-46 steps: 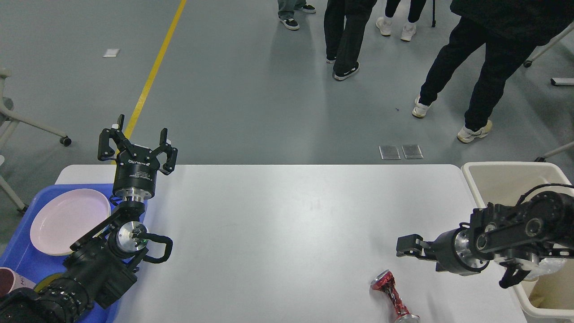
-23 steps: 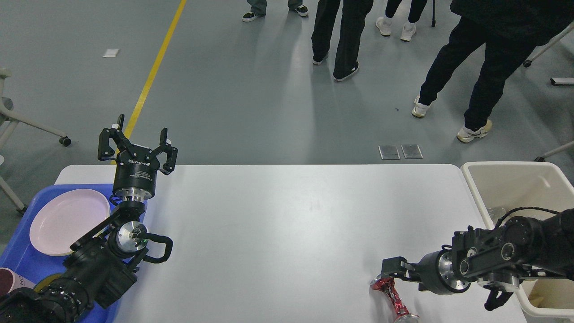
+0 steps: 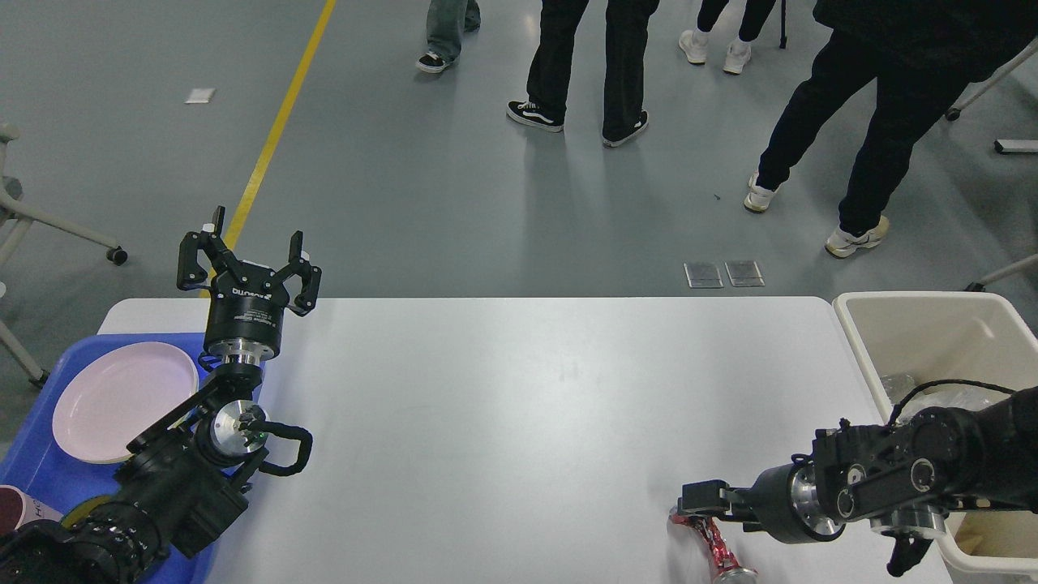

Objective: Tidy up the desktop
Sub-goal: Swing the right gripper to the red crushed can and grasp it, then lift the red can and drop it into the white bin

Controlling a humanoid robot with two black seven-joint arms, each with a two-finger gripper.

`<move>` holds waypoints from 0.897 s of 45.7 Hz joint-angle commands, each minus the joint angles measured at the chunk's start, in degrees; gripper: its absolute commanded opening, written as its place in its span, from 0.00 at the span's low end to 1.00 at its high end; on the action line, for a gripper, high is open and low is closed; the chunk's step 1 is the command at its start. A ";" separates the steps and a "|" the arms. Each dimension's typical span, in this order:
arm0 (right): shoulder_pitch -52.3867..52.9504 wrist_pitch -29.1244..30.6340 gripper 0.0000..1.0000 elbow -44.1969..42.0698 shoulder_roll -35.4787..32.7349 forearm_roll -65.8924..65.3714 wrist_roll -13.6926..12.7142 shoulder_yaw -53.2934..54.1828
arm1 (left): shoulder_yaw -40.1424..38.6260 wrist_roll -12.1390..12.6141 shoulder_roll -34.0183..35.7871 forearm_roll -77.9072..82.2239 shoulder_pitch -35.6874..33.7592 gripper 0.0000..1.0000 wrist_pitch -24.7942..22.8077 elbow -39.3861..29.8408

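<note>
The white desktop fills the middle of the head view. A crushed red can lies on its side near the front right edge. My right gripper comes in from the right, low over the can's upper end and touching or nearly touching it. Its fingers are dark and seen side-on, so I cannot tell whether they are open or shut. My left gripper points about level, away toward the far side, over the table's far left corner. It is open and empty.
A blue tray at the left holds a pink plate and a dark red cup. A cream bin with clear plastic waste stands at the right. Several people stand on the floor beyond the table.
My right arm has moved down and to the left, from above the table to the upper end of the red can. The left arm has not moved. People behind have shifted.
</note>
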 commanded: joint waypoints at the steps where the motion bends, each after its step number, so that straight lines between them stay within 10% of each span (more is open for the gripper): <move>1: -2.38 -1.10 1.00 -1.98 0.58 -2.43 0.07 -0.27 | 0.00 0.01 0.00 0.00 0.03 0.97 0.00 -0.03; 13: -3.78 -1.45 0.96 -2.33 1.46 -4.27 1.12 -0.71 | 0.00 0.01 0.00 0.00 0.03 0.97 0.00 0.06; 26: -6.07 -2.42 0.68 -3.74 1.55 -7.00 2.09 -1.85 | 0.00 0.01 0.00 0.00 0.02 0.97 0.00 -0.03; 38: -6.42 -2.50 0.00 -4.97 1.28 -9.73 2.44 -2.29 | 0.00 0.10 0.00 0.00 0.03 0.97 0.00 -0.03; 41: -6.42 -2.50 0.00 -4.79 1.11 -9.82 3.06 -2.20 | 0.00 0.09 0.00 0.00 0.02 0.97 0.00 0.06</move>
